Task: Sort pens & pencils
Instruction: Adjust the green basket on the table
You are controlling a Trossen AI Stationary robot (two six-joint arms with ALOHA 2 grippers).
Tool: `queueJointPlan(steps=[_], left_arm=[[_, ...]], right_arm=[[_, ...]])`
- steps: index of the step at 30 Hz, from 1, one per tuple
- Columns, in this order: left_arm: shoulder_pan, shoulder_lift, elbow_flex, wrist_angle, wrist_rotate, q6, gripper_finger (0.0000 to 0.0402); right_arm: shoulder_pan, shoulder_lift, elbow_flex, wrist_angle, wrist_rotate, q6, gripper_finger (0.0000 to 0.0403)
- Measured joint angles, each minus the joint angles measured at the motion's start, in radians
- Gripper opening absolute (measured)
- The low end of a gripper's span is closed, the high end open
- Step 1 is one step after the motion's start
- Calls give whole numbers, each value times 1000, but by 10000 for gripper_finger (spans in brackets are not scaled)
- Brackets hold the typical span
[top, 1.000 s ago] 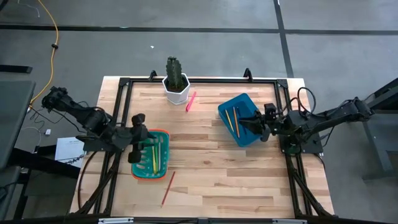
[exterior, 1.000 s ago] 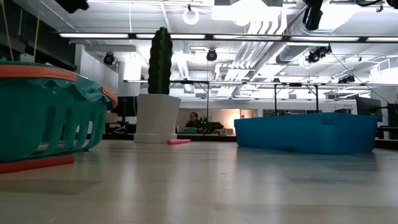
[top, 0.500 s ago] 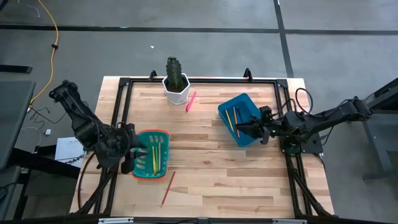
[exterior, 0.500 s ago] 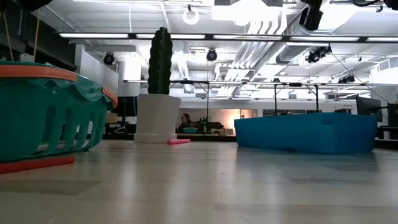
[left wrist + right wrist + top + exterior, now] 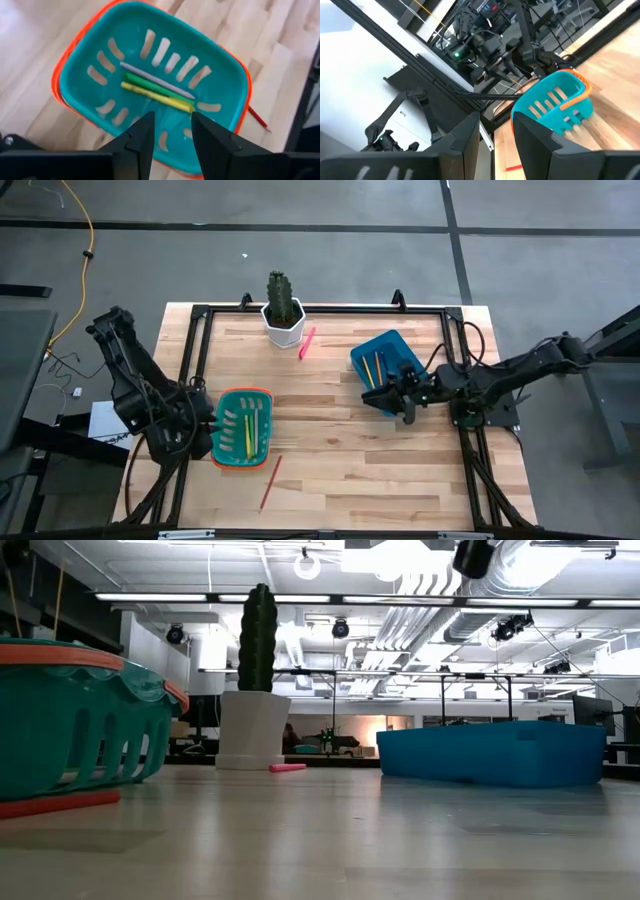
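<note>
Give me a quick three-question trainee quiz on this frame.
1. True or false: the pink pen lies inside the blue bin.
2. How many sticks lie in the teal basket, by the left wrist view?
3. What lies on the table just in front of the teal basket? A) cactus pot B) red pencil C) yellow pen

Key
1. False: it lies on the table beside the cactus pot.
2. Three: one pale, one green, one yellow.
3. B
</note>
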Motion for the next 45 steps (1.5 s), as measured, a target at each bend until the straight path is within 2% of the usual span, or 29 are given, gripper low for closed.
queueJointPlan(steps=[6,13,18,25,30,38,40,43,45], left_arm=[[-23,6,0,-116,194,-86,117],[-24,2,0,-196,241,-90,117],[-24,2,-2,-182,266,-92,117],[-24,2,-125,63,391,-82,117],[-24,14,-154,226,425,-119,117],[-26,24,-154,411,664,-112,117],[-27,24,-154,503,642,-105,117],[-23,32,-153,645,534,-67,117],[-22,55,-153,678,481,-59,117]], right_arm=[[-3,32,58,-58,2,-64,109],[-36,39,66,-49,34,-43,109],[-51,39,66,-37,35,-48,109],[-54,39,66,-51,33,-51,109],[-50,39,66,-51,4,-75,109],[-59,39,66,-58,-111,-78,109],[-59,39,66,-59,-123,-91,109],[-59,39,65,-59,-128,-107,109],[-59,39,65,-59,-128,-119,109]])
